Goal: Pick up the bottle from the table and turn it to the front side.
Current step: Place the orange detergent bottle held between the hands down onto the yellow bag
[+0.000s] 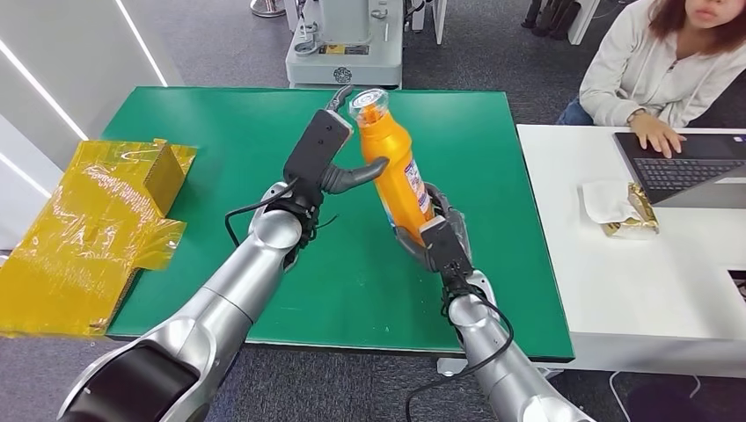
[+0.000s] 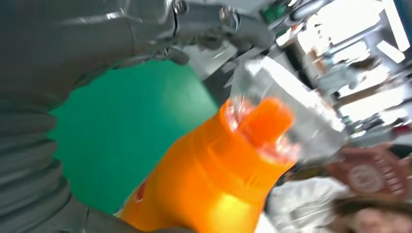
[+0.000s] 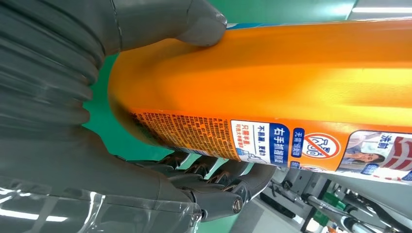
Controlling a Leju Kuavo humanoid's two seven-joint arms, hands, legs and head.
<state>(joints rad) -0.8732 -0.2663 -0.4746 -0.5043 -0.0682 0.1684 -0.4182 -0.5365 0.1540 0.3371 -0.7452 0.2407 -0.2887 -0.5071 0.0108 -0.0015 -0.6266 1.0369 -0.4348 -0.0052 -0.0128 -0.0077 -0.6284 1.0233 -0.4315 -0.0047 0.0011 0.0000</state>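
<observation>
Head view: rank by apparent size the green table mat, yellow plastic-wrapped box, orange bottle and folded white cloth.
1. Green table mat.
2. Yellow plastic-wrapped box.
3. Orange bottle, held up nearer the camera, so its rank is unsure.
4. Folded white cloth.

Bottle [image 1: 393, 158] above table [image 1: 493, 264], between left hand [image 1: 330, 154] and right hand [image 1: 435, 233]

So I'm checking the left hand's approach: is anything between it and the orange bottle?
Nothing visible. The left hand is right beside the orange bottle, its thumb reaching to the bottle's side, while the right hand grips the bottle's lower end above the green table.
</observation>
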